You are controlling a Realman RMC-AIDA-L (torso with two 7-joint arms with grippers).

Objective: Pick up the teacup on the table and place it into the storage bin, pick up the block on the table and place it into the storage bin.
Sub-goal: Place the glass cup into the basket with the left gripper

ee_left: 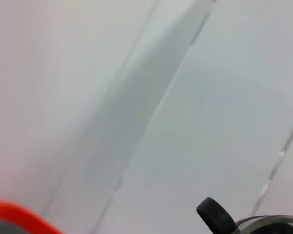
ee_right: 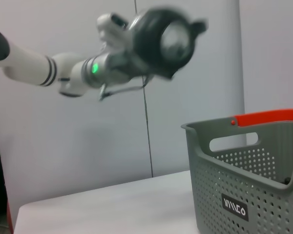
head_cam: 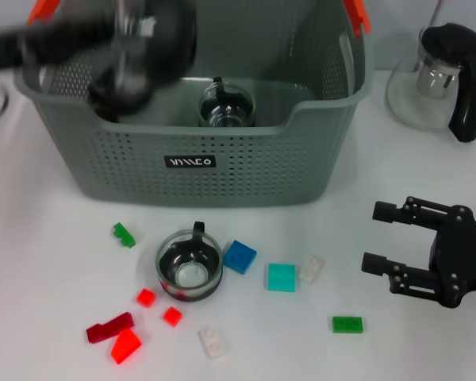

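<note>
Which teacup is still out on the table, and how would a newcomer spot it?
Start at the storage bin. In front of its black label, the teacup sits on the table among small blocks. Unlike them, it is round clear glass with a black handle.

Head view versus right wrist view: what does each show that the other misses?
Only the head view shows the table with one teacup and scattered blocks, such as a blue block, a second teacup already inside the bin, the glass pitcher, and the right gripper open, low on the table's right side. Only the right wrist view shows the left arm from the side, raised well above the bin against the wall. Both show the bin with its black label and orange handle, and the left arm's end, blurred.
</note>
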